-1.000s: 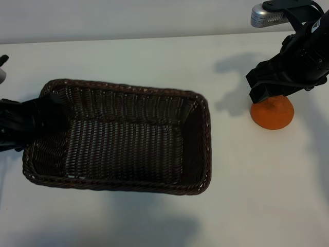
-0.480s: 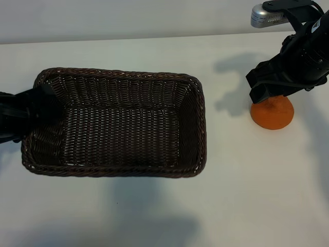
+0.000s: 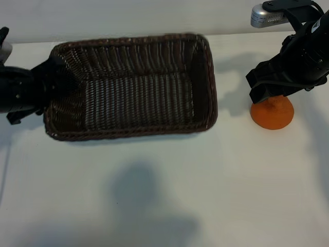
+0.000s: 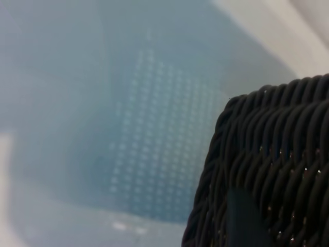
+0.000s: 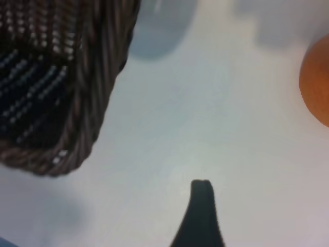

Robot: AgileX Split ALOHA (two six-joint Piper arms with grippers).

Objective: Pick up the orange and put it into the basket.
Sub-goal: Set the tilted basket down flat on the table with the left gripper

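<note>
The dark brown wicker basket (image 3: pixel 204 77) hangs above the table, tilted, casting a shadow on the table in front of it. My left gripper (image 3: pixel 50 85) is shut on the rim at its left end. In the left wrist view one dark finger (image 4: pixel 247 221) lies against the basket's weave (image 4: pixel 277 134). The orange (image 3: pixel 272 114) rests on the table at the right. My right gripper (image 3: pixel 264 91) hovers open just above and behind it, holding nothing. The right wrist view shows one finger (image 5: pixel 201 206), the orange (image 5: pixel 317 87) off to one side and a basket corner (image 5: pixel 103 77).
The white table (image 3: pixel 241 185) spreads across the front and right. A silver camera (image 3: pixel 267 15) sits on the right arm above the orange. Both arms are black; the left one reaches in from the left edge.
The left gripper has lifted the basket and carried it toward the back and right, tilting it. The right arm and the orange have not moved.
</note>
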